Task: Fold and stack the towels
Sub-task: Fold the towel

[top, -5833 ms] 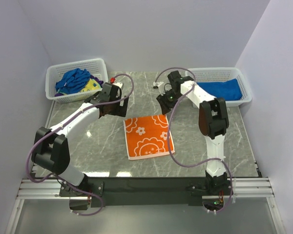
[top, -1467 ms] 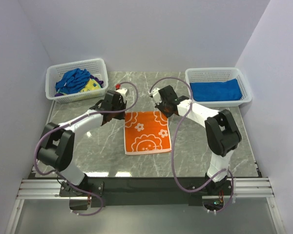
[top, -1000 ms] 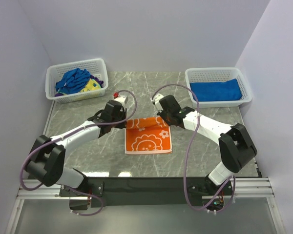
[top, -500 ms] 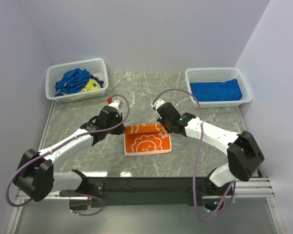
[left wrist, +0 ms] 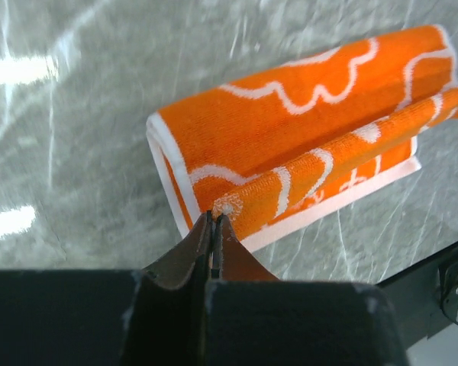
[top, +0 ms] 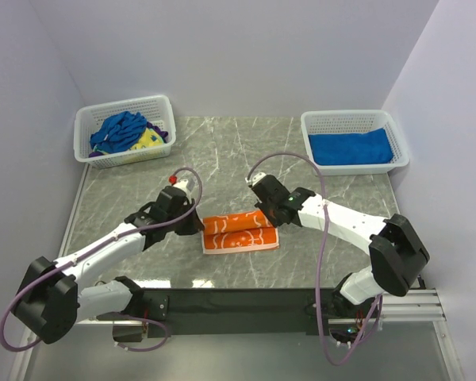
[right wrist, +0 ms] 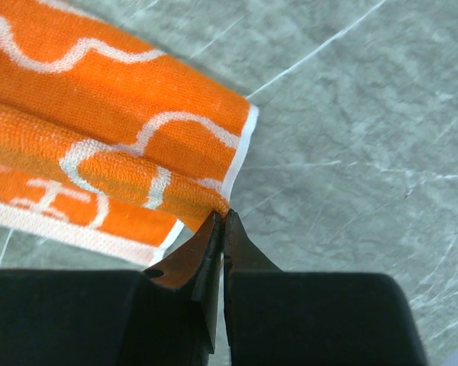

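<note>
An orange towel (top: pixel 238 231) with white flower outlines lies mid-table, its far edge folded over toward the near edge. My left gripper (top: pixel 197 225) is shut on the folded edge's left corner; the left wrist view shows the orange towel (left wrist: pixel 305 145) pinched at the left gripper's tip (left wrist: pixel 214 219). My right gripper (top: pixel 271 222) is shut on the right corner, seen in the right wrist view where the orange towel (right wrist: pixel 122 145) meets the right gripper's tip (right wrist: pixel 222 216). A blue towel (top: pixel 351 147) lies flat in the right basket. Crumpled blue and yellow towels (top: pixel 127 132) fill the left basket.
A white mesh basket (top: pixel 88 121) stands at the back left and another white mesh basket (top: pixel 400 155) at the back right. The grey marble table (top: pixel 222 151) is bordered by white walls, with a black rail along the near edge.
Both grippers have pulled the orange towel's far edge up and over toward the near edge, turning the flat square into a narrower folded strip. Both arms have drawn nearer.
</note>
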You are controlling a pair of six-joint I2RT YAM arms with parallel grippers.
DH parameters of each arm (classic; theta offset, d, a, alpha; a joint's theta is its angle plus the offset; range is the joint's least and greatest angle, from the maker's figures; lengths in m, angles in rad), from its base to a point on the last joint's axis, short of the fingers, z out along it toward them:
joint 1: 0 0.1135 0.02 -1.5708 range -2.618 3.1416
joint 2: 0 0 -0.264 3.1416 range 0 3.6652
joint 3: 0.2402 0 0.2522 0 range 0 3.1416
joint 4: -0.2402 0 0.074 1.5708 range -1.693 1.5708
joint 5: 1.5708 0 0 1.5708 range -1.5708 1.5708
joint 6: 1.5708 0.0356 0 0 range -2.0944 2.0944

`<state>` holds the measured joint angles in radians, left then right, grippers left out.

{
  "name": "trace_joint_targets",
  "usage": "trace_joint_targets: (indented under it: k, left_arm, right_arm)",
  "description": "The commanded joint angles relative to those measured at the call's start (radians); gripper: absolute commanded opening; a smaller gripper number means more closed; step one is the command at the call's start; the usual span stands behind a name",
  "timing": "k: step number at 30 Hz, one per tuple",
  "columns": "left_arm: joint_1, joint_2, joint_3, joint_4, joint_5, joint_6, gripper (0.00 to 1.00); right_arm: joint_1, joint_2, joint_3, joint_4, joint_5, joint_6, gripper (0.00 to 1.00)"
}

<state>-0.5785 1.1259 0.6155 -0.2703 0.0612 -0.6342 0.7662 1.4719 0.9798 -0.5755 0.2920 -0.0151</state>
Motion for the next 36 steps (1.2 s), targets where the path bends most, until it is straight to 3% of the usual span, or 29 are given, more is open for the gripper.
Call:
trace_joint_targets:
  k: [1,19,28,29,31,32,36]
  left_arm:
    - [-0.004,-0.044,-0.022,-0.029,0.014,-0.038,0.01]
    - [-0.009,-0.031,-0.095,-0.015,0.025,-0.078,0.01]
    - [-0.015,0.031,-0.1,0.023,0.035,-0.082,0.05]
    - [-0.021,0.029,-0.099,0.019,0.034,-0.084,0.09]
    - [-0.027,0.011,-0.086,-0.012,0.026,-0.088,0.17]
    - [-0.035,0.0,-0.082,-0.026,0.022,-0.091,0.3]
    - [-0.047,-0.107,-0.043,-0.105,0.0,-0.114,0.55]
  right_arm:
    - [0.013,-0.024,-0.013,-0.064,0.032,0.014,0.0]
    - [0.058,0.066,-0.01,-0.099,0.015,0.084,0.0]
    - [0.087,0.126,0.011,-0.113,0.021,0.083,0.06]
    - [0.09,0.122,0.011,-0.112,0.019,0.084,0.07]
    - [0.093,0.098,0.01,-0.113,0.009,0.089,0.19]
    - [0.094,0.087,0.013,-0.116,0.001,0.089,0.22]
    - [0.113,0.015,0.043,-0.165,-0.022,0.107,0.41]
